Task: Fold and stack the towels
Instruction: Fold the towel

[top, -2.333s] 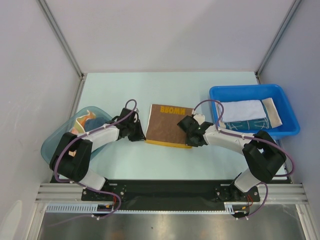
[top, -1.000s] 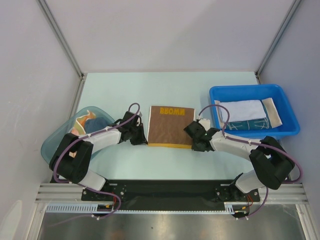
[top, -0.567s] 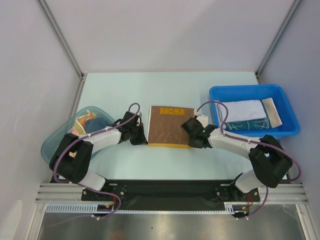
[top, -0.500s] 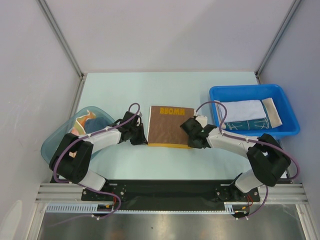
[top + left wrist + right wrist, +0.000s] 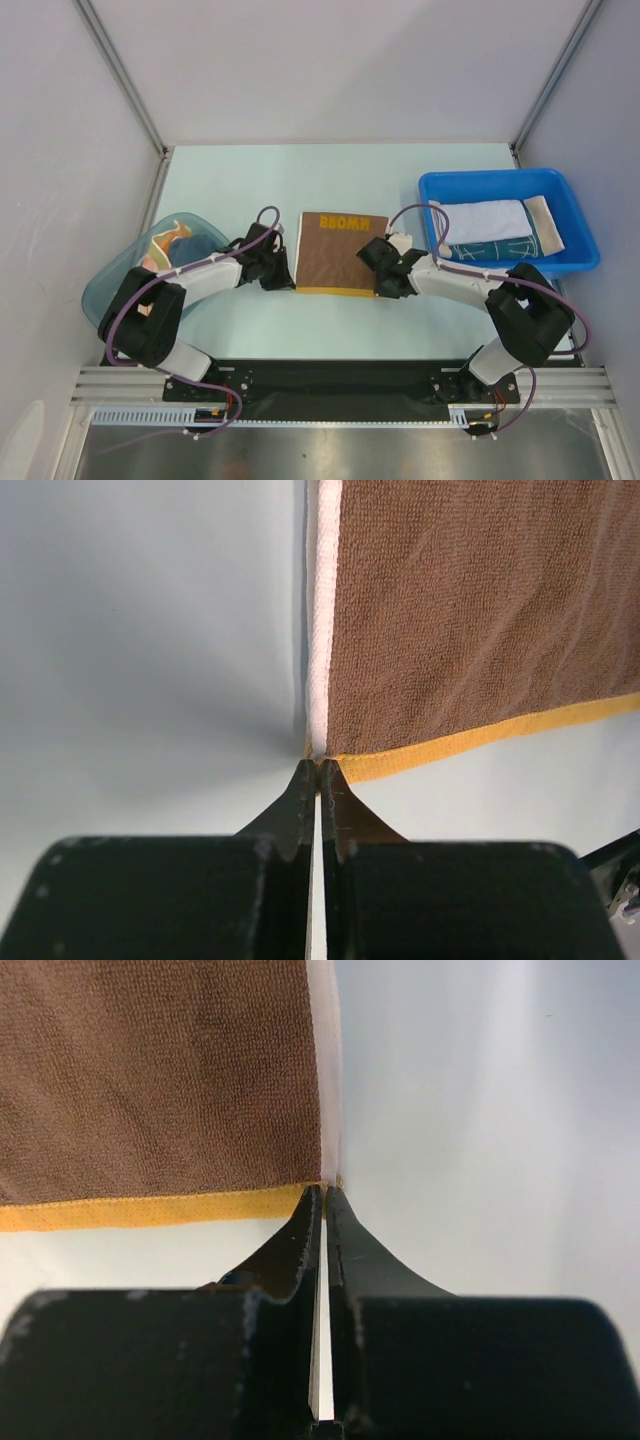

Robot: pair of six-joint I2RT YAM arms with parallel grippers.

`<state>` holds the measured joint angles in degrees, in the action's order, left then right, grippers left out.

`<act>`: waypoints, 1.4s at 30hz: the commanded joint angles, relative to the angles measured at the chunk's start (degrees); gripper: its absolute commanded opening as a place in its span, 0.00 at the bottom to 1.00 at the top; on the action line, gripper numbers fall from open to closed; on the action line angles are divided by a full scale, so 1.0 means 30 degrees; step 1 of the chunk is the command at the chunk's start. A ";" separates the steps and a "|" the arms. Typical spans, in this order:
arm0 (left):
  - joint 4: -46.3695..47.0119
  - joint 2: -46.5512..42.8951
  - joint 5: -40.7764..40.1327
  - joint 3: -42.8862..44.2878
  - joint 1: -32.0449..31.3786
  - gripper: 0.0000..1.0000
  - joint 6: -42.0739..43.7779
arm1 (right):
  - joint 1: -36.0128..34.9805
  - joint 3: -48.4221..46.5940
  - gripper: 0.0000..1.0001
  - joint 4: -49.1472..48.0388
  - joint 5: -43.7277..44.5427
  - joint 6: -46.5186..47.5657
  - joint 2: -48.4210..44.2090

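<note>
Table (image 5: 400, 170): task looks roughly midway.
Bin (image 5: 490, 178), right: folded white towel (image 5: 487, 220), teal towel (image 5: 495, 250) and beige one already inside.
Tub (image 5: 105, 285), left: crumpled towels (image 5: 175, 240) not yet done.
Brown towel (image 5: 335, 255): flat at table centre, looks part-folded, not in bin. Nearly square, no clear long axis. Lettered edge far, yellow hem near, slight skew.
Left gripper (image 5: 318, 770): jaws pressed together at near-left corner.
Right gripper (image 5: 324, 1195): same at near-right corner.
Cloth nipped or not: cannot tell.

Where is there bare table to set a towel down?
Free: the wide far strip of table between brown towel and back wall. Crowded: cloths sit in the teal tub, folded towels in the blue bin; left claw and right claw pinch the towel's near corners.
</note>
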<state>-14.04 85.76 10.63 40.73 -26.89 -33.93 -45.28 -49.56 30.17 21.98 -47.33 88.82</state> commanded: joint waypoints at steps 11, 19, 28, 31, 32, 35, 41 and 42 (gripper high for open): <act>0.0169 -0.0490 -0.0145 0.0311 -0.0498 0.00 0.0149 | -0.0347 0.0903 0.00 0.0080 0.1141 0.0045 -0.1568; -0.0385 -0.0254 -0.1024 0.0075 -0.0556 0.00 -0.0026 | -0.0435 0.1901 0.00 -0.0565 0.1083 -0.0190 -0.1363; -0.2961 -0.1045 -0.1434 0.1479 -0.0703 0.36 0.0498 | -0.0581 0.1638 0.28 0.0484 0.0262 -0.0306 -0.1683; -0.3579 -0.1397 -0.1961 0.2854 -0.0703 0.41 0.1141 | -0.0552 0.0995 0.31 0.1422 0.0378 -0.0015 -0.2444; -0.3581 -0.1369 -0.1933 0.3874 -0.0674 0.41 0.1377 | -0.0465 0.0645 0.31 0.1630 0.0437 0.0305 -0.2592; -0.3405 -0.0230 -0.1494 0.6484 -0.0645 0.41 0.2432 | -0.0055 -0.0324 0.30 0.1284 0.0205 0.1648 -0.3032; -0.3025 0.5441 -0.0209 1.2073 -0.0528 0.39 0.4511 | 0.3012 -0.2253 0.16 -0.3082 -0.3336 0.6598 -0.0554; -0.2995 0.6241 0.0027 1.2754 -0.0353 0.38 0.4920 | 0.3341 -0.2781 0.15 -0.3578 -0.3950 0.8115 0.0037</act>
<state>-23.11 96.14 7.70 73.03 -28.69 -24.84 -39.42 -52.56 27.79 16.84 -35.59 83.92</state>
